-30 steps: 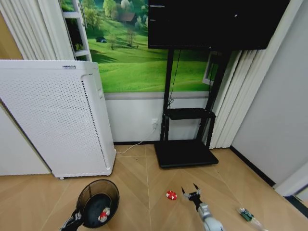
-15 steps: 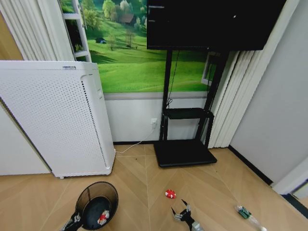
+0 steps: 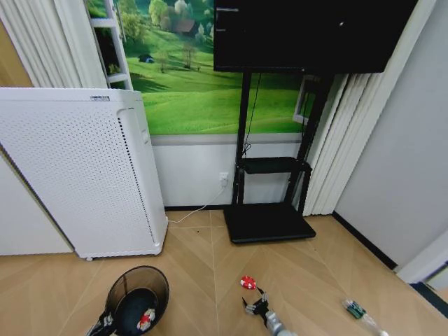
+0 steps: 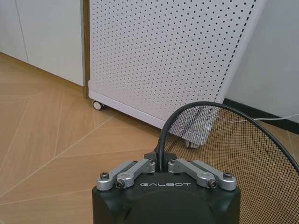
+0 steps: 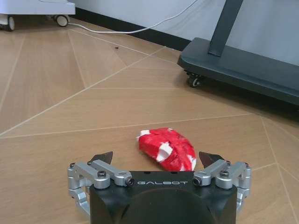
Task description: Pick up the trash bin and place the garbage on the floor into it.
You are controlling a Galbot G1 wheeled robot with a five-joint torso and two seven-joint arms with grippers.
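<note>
The trash bin (image 3: pixel 137 299), a round black wire-mesh basket, hangs tilted low at the left, and a red-and-white piece (image 3: pixel 145 320) lies inside it. My left gripper (image 3: pixel 102 325) is shut on its rim (image 4: pixel 160 156). On the floor lies a red-and-white wrapper wad (image 3: pixel 248 283), one piece of the garbage. My right gripper (image 3: pixel 255 305) is open just in front of it. In the right wrist view the wad (image 5: pixel 167 148) sits between the spread fingertips (image 5: pixel 103 156) of that gripper (image 5: pixel 155 157), apart from them. A clear bottle with a green label (image 3: pixel 360 312) lies at the far right.
A tall white perforated appliance (image 3: pixel 77 175) stands on castors at the left, close behind the bin (image 4: pixel 233 154). The black wheeled base of a TV stand (image 3: pixel 269 222) sits against the wall ahead, and a white cable (image 3: pixel 199 210) runs along the skirting. Open wood floor lies between.
My right gripper has moved left and back, from beside the wad to just in front of it, still open. The bin in my left gripper has shifted slightly down and left.
</note>
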